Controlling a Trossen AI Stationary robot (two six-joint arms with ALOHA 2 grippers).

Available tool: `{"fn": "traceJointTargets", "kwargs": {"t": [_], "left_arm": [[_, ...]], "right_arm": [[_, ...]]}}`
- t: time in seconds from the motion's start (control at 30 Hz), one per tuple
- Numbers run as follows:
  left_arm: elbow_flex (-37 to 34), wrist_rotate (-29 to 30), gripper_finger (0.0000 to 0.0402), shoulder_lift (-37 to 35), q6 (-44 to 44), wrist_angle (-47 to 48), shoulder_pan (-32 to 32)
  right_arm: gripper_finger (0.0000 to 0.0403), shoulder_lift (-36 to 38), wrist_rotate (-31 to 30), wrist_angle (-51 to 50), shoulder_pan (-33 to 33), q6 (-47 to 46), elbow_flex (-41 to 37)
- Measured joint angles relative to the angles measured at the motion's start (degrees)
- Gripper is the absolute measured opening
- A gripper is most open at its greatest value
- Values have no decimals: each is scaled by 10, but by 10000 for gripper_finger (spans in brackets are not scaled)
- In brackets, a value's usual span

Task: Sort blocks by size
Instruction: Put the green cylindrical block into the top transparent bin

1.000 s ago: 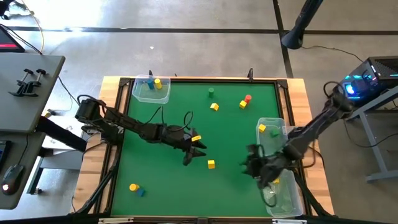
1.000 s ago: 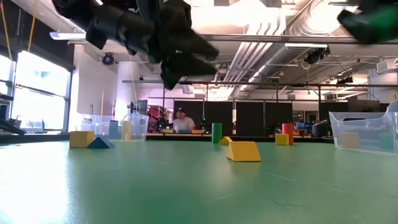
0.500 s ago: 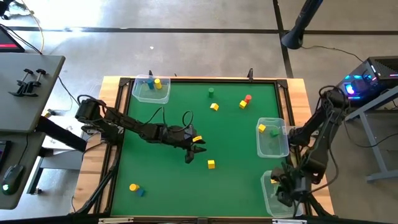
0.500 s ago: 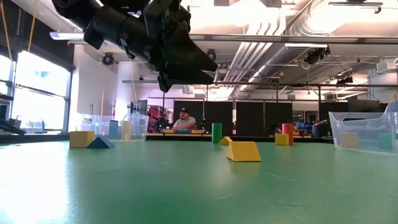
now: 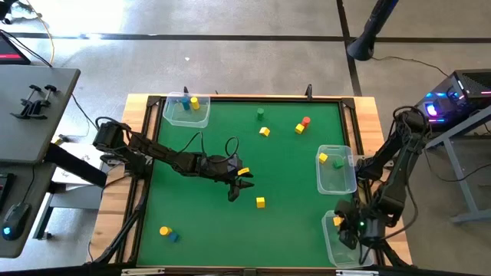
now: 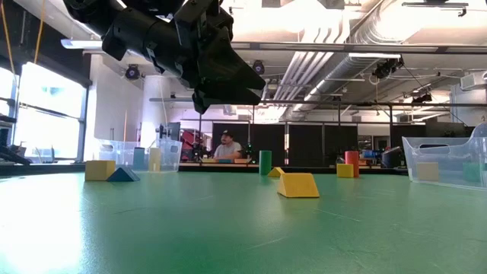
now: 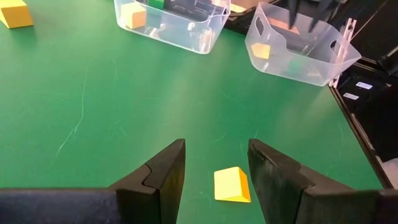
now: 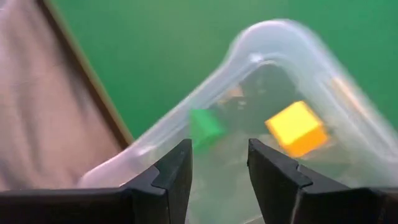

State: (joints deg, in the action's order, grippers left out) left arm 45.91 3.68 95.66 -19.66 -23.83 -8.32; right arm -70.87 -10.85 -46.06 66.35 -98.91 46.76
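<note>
My left gripper hangs open above the middle of the green mat. A yellow wedge block lies flat on the mat below the gap between its fingers, untouched; it also shows in the high view and the low view. My right gripper is open, pointing down over the near-right clear tub. A yellow block and a green block lie in that tub. My left gripper shows high above the mat in the low view.
A second clear tub with a yellow block stands at the right edge, and a third with yellow and blue blocks at the far left corner. Loose blocks lie far centre: green, yellow, red. Yellow and blue ones lie near left.
My right gripper has swung from the mat beside the tubs toward the table's near right corner. It has rolled about its own axis and now stands over the near-right tub. My left gripper has stayed in place over the yellow wedge.
</note>
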Motion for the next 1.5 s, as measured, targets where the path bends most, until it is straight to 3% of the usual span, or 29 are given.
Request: {"fn": "traceJointTargets", "kwargs": {"t": [0.2,0.33,0.6,0.7,0.8,0.93,1.07,1.23,1.3,1.5], "left_arm": [[0,0,161,0,0,3,0],[0,0,161,0,0,3,0],[0,4,161,0,-1,-1,1],[0,17,161,0,-1,-1,1],[0,22,161,0,7,-1,1],[0,22,161,0,16,0,1],[0,22,161,0,26,0,1],[0,22,161,0,34,0,1],[-1,22,161,0,34,2,1],[-1,21,161,1,21,35,-3]], "right_arm": [[149,0,3,-63,0,-36,0],[149,0,6,-86,0,3,0],[149,20,89,-89,-48,62,24],[149,25,88,-87,-73,135,47],[149,25,44,-87,-101,260,65],[149,25,-105,-75,-153,422,71],[149,25,-234,-31,-223,555,50],[149,25,-277,78,-344,712,-1],[149,25,-268,166,-399,772,-32],[149,25,-144,473,-555,923,-133]]}}
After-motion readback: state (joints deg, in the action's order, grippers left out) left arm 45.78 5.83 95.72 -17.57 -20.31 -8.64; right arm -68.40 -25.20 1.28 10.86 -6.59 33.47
